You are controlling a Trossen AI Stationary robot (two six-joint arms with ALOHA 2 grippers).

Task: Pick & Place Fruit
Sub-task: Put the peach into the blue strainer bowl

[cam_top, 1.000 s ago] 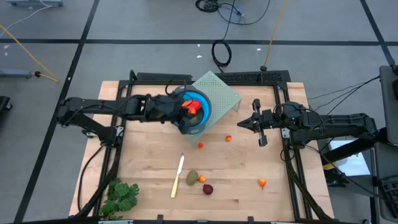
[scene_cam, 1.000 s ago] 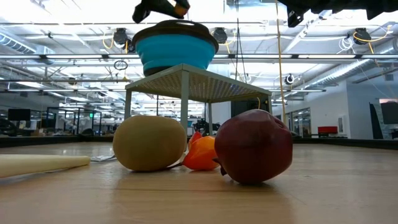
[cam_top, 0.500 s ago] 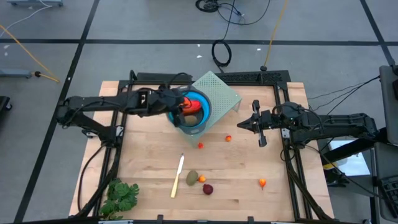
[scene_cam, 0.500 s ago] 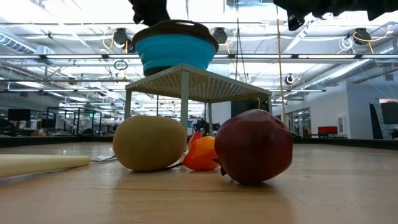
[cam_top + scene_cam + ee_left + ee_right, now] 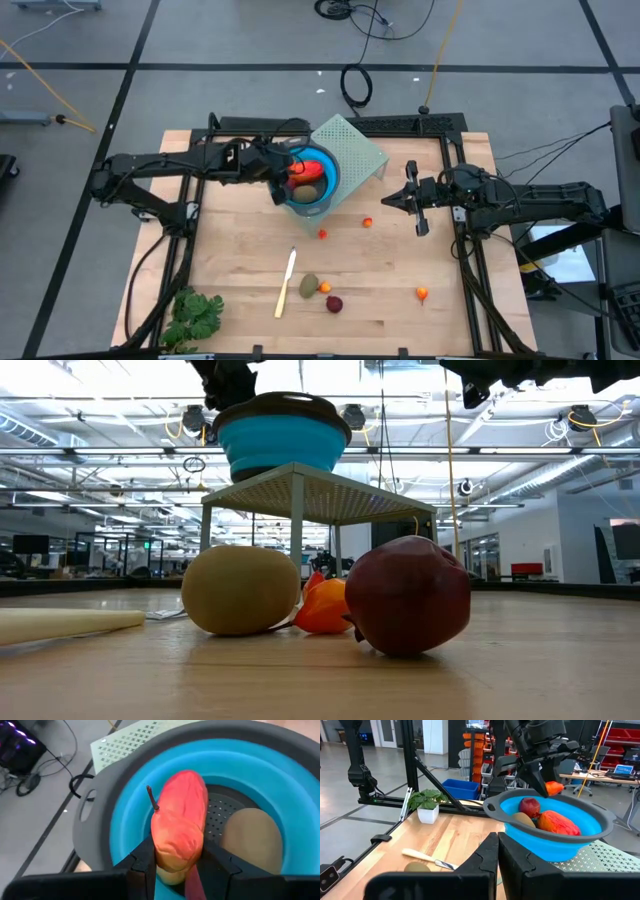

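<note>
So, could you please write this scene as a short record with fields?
bowl: blue round bowl with grey rim, on a pale perforated metal stand
in bowl: orange-red oblong fruit, brown-green oval fruit, dark red ball fruit
on wooden table: six loose fruit pieces, knife with a cream handle, leafy green bunch
left gripper: closed on a small orange-red fruit, at the bowl's rim
right gripper: shut, holding nothing, waits right of the stand

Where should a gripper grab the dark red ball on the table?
Probably from straight above, closing across the middle of the dark red ball: it is round, its top is clear, and the small orange piece crowds one side.
</note>
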